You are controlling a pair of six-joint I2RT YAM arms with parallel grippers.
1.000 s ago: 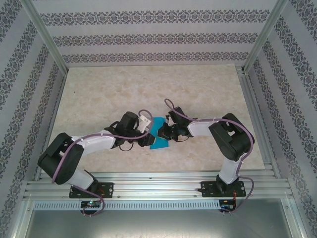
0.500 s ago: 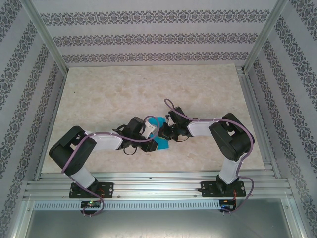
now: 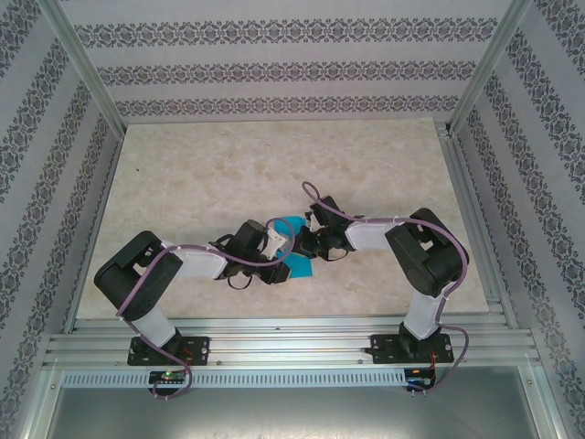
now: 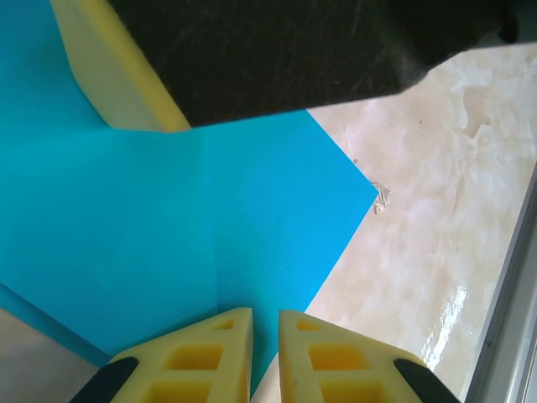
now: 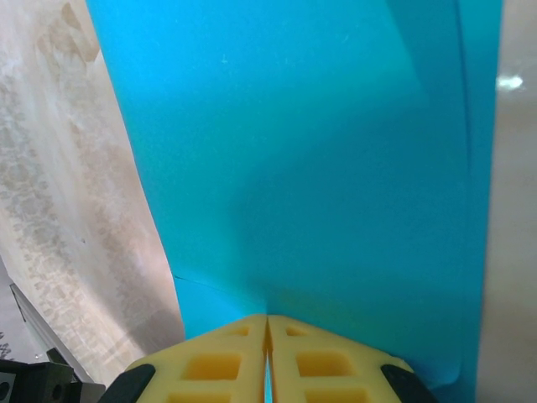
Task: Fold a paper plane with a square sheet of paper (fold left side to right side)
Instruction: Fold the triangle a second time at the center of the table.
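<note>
Left arm [image 3: 196, 263], right arm [image 3: 370, 236]: black joints, white links, purple cables; 2 yellow cut-out gripper fingers [image 4: 201, 357] each.

The desk [image 3: 183, 174] presents a pale beige marbled surface, glossy in the left wrist view, with a metal rail [image 4: 516, 294] along its edge. Walls [image 3: 274, 69] papered in grey ornamental stripes enclose three sides. Two slanted aluminium posts [image 3: 82, 69] rise at the rear corners, and aluminium rails [image 3: 292, 347] run along the near edge.
</note>
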